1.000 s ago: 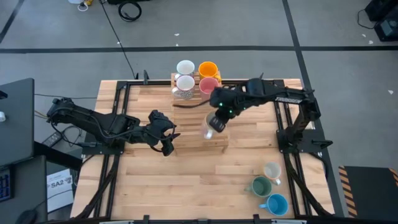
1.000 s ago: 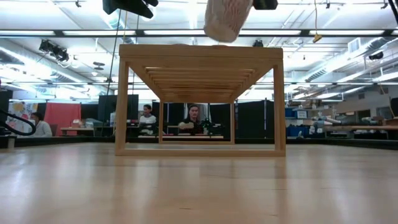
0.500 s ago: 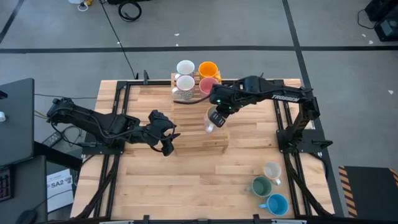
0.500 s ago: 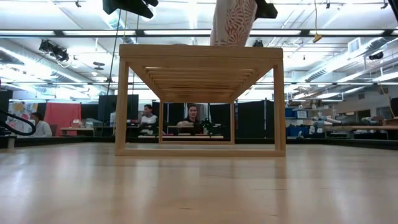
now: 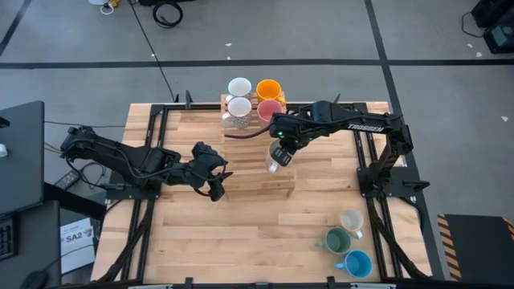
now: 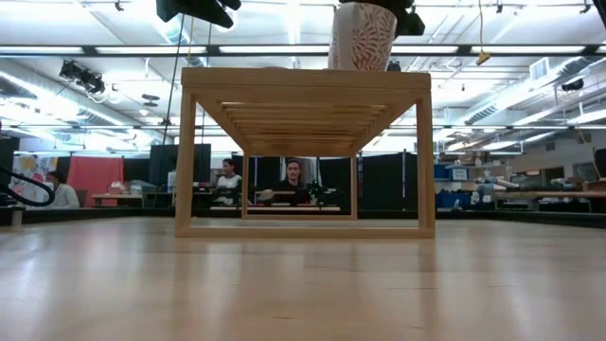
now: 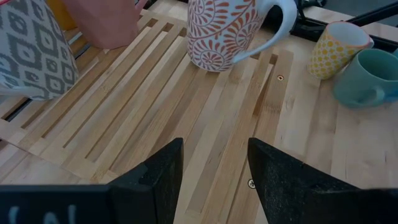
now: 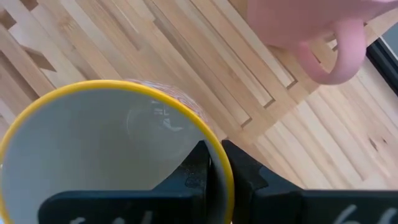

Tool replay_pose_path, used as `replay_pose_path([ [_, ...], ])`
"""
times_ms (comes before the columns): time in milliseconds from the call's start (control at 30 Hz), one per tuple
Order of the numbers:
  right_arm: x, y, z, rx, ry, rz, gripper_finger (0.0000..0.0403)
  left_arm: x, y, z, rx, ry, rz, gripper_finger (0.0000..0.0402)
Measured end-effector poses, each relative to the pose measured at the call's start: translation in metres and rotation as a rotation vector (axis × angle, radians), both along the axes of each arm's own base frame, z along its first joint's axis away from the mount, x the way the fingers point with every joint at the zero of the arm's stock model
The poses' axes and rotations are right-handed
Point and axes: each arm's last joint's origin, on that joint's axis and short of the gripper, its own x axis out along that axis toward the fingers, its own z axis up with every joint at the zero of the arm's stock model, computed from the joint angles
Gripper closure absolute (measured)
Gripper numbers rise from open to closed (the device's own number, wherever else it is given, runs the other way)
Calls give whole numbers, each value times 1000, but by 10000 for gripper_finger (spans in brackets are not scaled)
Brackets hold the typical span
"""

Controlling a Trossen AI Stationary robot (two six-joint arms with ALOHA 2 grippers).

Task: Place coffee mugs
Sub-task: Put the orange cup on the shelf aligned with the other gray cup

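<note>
Fifth mug reaches the wooden rack, three wait at the table's near right corner

The right end effector [image 5: 277,152], pinched on the rim of the red-patterned mug [image 6: 361,36], holds it upright on the rack [image 5: 249,172]; four mugs [image 5: 253,100] stand at the rack's far edge, the three others [image 5: 347,242] unplaced. The left end effector [image 5: 215,183] waits open at the rack's left edge.

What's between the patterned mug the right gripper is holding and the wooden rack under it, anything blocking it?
Nothing visible. The right gripper is pinching the rim of the patterned mug, which is upright at the wooden rack. The slats beneath it look bare. The pink mug and the grey-patterned mug sit farther back, clear of it.
</note>
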Motion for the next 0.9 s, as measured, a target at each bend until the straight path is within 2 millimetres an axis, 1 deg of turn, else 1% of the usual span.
replay_pose_path([
  [200,0,0,0,0,-3,-1,350,0,0,0,0,0,0,216],
  [400,0,0,0,0,-3,-3,350,1,0,1,-4,-11,0,216],
  [833,0,-2,0,21,-4,-2,348,10,-3,14,-9,-164,-30,216],
  [900,0,-2,0,21,-4,-1,349,15,-5,14,-14,-190,-28,216],
])
